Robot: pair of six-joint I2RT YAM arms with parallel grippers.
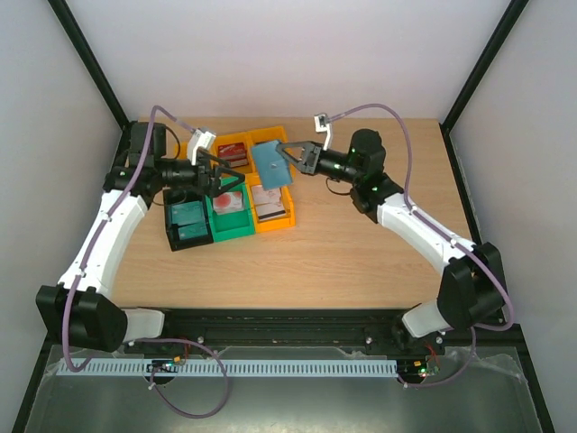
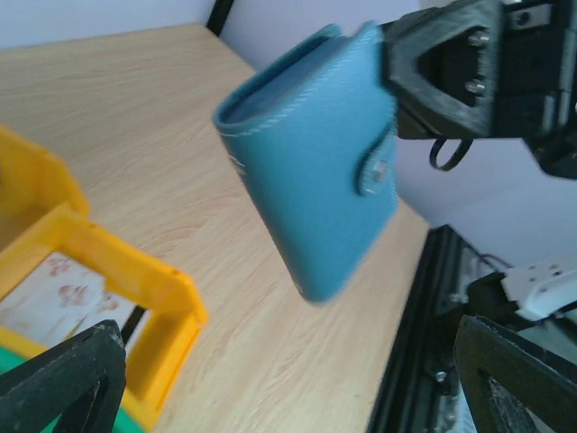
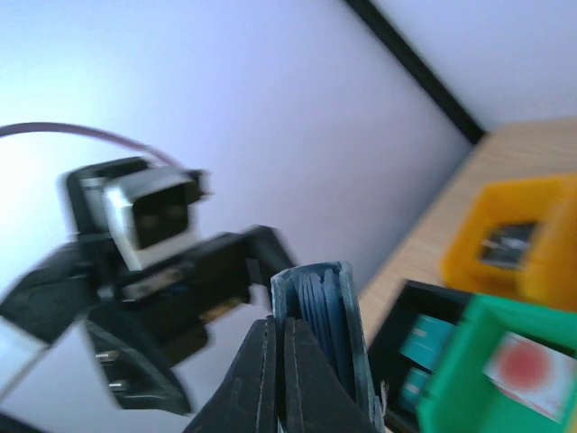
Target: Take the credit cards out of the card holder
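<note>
Right gripper (image 1: 287,155) is clamped shut on one edge of the card holder (image 2: 311,171) and holds it in the air, clear of the worktop (image 1: 361,262). Seen from above, the holder hangs over the far orange bins (image 1: 227,140), near the middle of the far half of the worktop. It is folded closed and tilted, with its small tab (image 2: 377,170) lying across the front face. From the right wrist its end is seen edge-on, and thin layers show inside; I cannot tell whether they are cards or sleeves.

Left gripper (image 1: 225,176) stands wide open and holds nothing. It is just left of the holder, facing it but apart from it, above the cluster of bins.

Several credit cards lie in the bins. A red card (image 1: 236,153) is in the far left orange bin. A white-and-red card (image 1: 231,202) is in the green bin (image 1: 233,233). Teal cards (image 1: 187,216) are in the black bin (image 1: 173,236) at the near left of the cluster. Another card (image 1: 269,200) lies in the near right orange bin (image 1: 275,223), just right of the green one.
</note>
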